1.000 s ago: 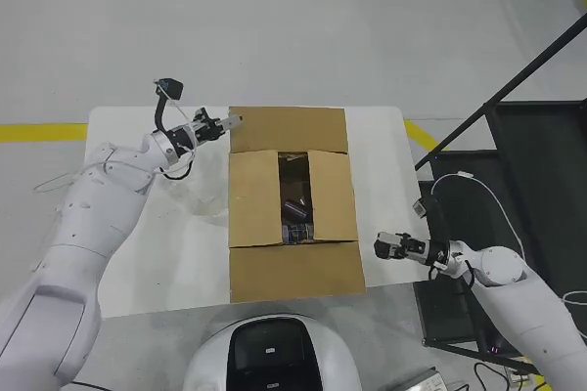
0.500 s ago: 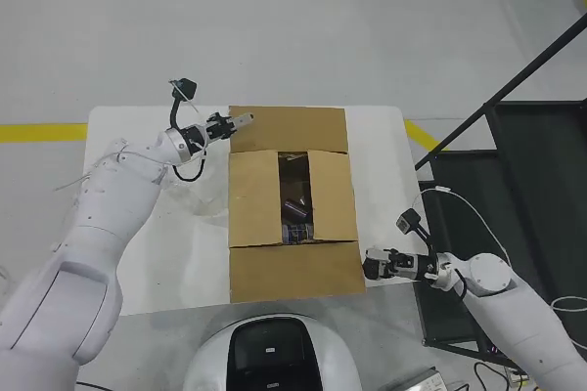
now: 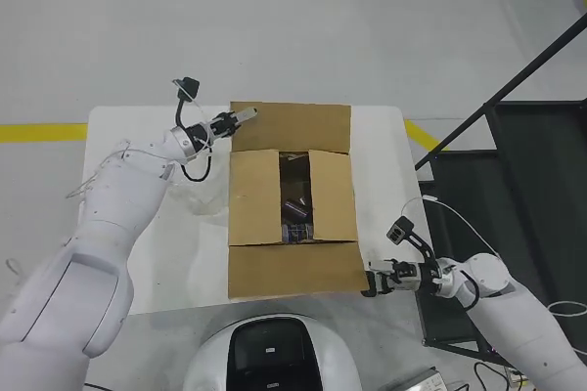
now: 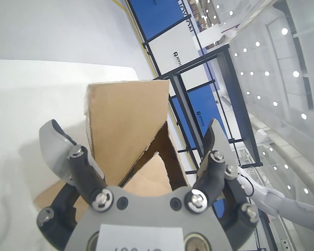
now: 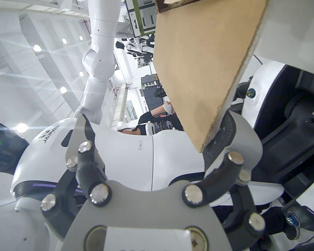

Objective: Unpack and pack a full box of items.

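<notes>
Two diagonally opposite corners of the box (image 3: 243, 200) matter here, one for each arm. At the near right corner, the right gripper (image 3: 373, 283) has its jaws spread on either side of the near flap (image 3: 293, 270). In the right wrist view that flap's corner sits between the jaws, against one finger pad (image 5: 221, 134), and nothing is pinched.

The box stands mid-table (image 3: 382, 147) with the near and far flaps folded out and the two side flaps folded in. Dark items (image 3: 295, 208) lie in the gap between the two side flaps.

At the far left corner, the left gripper (image 3: 243, 115) is also spread. In the left wrist view the corner of the far flap (image 3: 293, 127) pokes up between its jaws.

Each of these flaps has its long edge running left to right, and each gripper meets it end-on from outside the box. The right arm is therefore the nearer one for the near flap and the left arm for the far flap. I judge that closing the jaws would take both corners. Whether the flaps then fold shut or further open cannot be told.
</notes>
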